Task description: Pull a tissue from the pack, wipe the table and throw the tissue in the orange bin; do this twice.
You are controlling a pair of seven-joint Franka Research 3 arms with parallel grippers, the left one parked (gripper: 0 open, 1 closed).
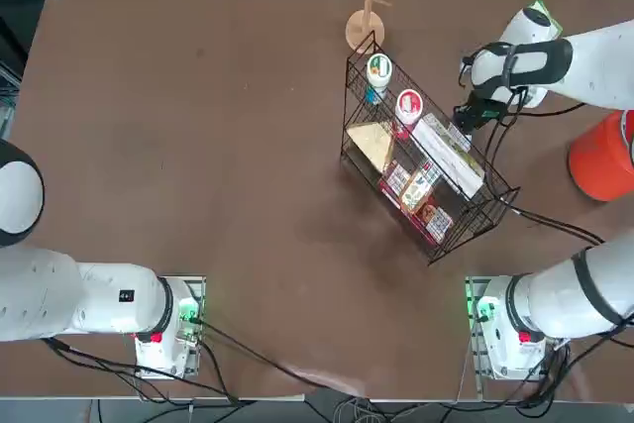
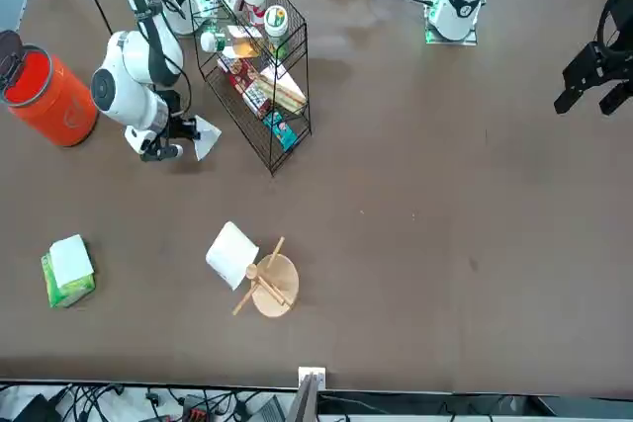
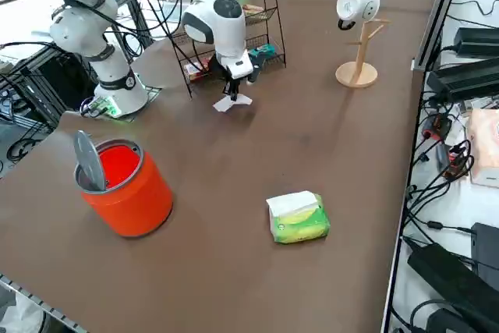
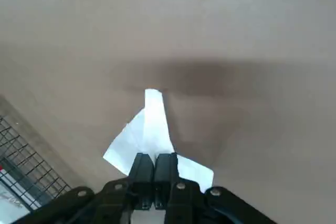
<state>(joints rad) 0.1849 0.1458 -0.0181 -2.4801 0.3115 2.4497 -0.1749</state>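
Note:
My right gripper [image 3: 231, 91] hangs low over the table [image 3: 312, 138], next to the wire basket, shut on a white tissue [image 3: 232, 102]. In the right wrist view the fingers [image 4: 142, 167] pinch the tissue [image 4: 151, 124], which fans out down to the brown surface. From the front, the gripper [image 2: 186, 133] holds the tissue [image 2: 207, 137] beside the basket. The yellow-green pack [image 3: 299, 217] lies apart near the table's right edge, white tissue showing on top [image 2: 67, 271]. The orange bin [image 3: 125, 181] stands with its lid tipped up, between pack and arm base [image 2: 49, 96] [image 1: 599, 160].
A black wire basket [image 1: 421, 160] with packets and cups stands just left of my gripper [image 2: 257, 66]. A wooden stand with a white mug [image 3: 359, 29] is at the far edge [image 2: 247, 264]. Cables trail across the table near the arm bases.

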